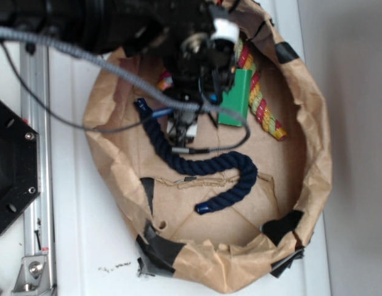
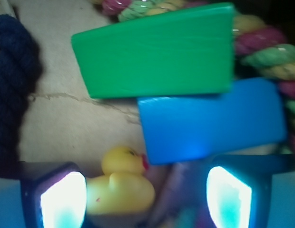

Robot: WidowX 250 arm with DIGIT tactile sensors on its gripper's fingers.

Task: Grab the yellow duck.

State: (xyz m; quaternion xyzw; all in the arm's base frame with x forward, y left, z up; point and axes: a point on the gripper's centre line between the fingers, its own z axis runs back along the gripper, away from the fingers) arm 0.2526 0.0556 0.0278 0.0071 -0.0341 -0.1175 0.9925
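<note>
In the wrist view the yellow duck [image 2: 121, 187] lies on the brown paper floor between my gripper's [image 2: 146, 197] two fingers. It rests against the left finger [image 2: 62, 197], with a gap to the right finger [image 2: 228, 197]. Its red beak touches the blue block [image 2: 211, 118]. The jaws stand wide apart, open, not closed on the duck. In the exterior view the arm and gripper [image 1: 203, 80] hang over the upper middle of the paper basin and hide the duck.
A green block [image 2: 154, 50] [image 1: 237, 98] lies beyond the blue one. A multicoloured rope [image 2: 266, 47] [image 1: 262, 102] curls behind them. A dark blue rope [image 1: 209, 166] [image 2: 9, 76] winds across the basin floor. Crumpled brown paper walls [image 1: 314, 154] ring everything.
</note>
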